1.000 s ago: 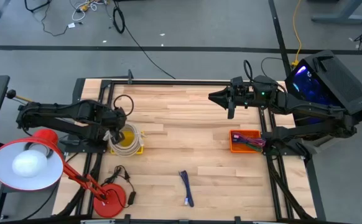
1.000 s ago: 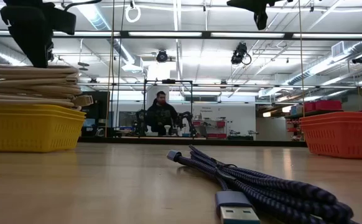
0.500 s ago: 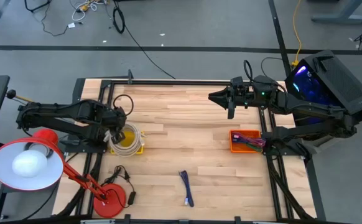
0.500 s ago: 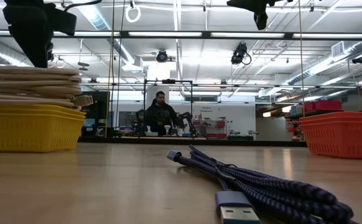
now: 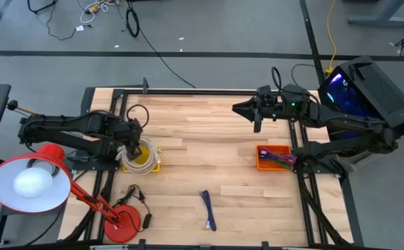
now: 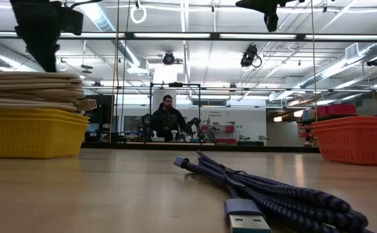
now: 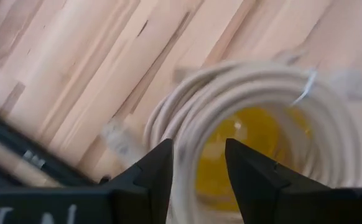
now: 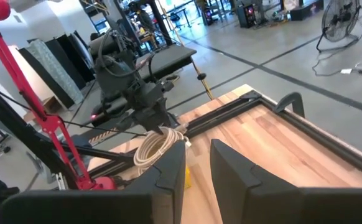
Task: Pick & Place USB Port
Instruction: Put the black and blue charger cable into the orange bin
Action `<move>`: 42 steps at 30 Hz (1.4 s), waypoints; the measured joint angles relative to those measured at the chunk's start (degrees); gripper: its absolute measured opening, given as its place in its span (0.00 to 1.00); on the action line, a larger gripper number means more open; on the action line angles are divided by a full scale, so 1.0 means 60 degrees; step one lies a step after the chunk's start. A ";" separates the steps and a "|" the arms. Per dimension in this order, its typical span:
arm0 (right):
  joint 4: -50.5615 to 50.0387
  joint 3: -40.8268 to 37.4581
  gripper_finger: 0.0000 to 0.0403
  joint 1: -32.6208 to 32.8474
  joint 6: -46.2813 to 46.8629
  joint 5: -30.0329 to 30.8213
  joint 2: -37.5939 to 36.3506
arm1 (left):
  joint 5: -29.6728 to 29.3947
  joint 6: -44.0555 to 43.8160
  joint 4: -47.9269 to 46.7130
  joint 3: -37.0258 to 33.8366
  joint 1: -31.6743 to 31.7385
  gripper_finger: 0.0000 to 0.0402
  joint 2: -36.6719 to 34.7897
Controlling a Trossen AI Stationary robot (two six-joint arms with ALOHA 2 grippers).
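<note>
A coil of beige cable lies on top of a yellow basket at the table's left. My left gripper stands open right above the coil, fingers pointing down. A dark blue USB cable lies bundled on the wood near the front edge, its plug toward the low camera. An orange basket at the right holds more cables. My right gripper hangs open and empty high over the far right of the table. My left gripper comes at the beige coil from above, its open fingers on either side of the coil's near strands. Whether they touch the cable, I cannot tell. The coil rests on the yellow basket.
A red desk lamp stands at the front left corner, its base on the table. Bare wood lies between the two baskets and around the blue cable. A person sits in the room beyond the far edge.
My left gripper has opened partway, just above the beige coil. The coil has stayed on the yellow basket.
</note>
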 joint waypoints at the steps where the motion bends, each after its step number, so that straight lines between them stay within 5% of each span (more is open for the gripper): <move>1: 0.0000 0.0000 0.19 0.0000 0.0086 0.0000 0.0038 | 0.0004 0.0020 0.0261 0.0001 0.0000 0.37 0.0000; 17: 0.0477 0.0003 0.19 0.0363 0.0509 -0.0686 0.1210 | 0.2616 0.0831 0.6329 0.0249 -0.0097 0.37 0.0170; 28: 0.2022 0.0011 0.19 0.0806 0.1072 -0.0579 0.1525 | 0.3651 0.2285 0.7765 0.0240 -0.1292 0.28 0.3309; 36: 0.1980 0.0011 0.19 0.0973 0.1586 -0.0580 0.1511 | 0.4608 0.4405 1.0300 0.0262 -0.1385 0.27 0.5258; 42: 0.1986 0.0007 0.19 0.1137 0.1523 -0.0746 0.1510 | 0.5206 0.4627 1.0365 0.1320 -0.1647 0.29 0.6952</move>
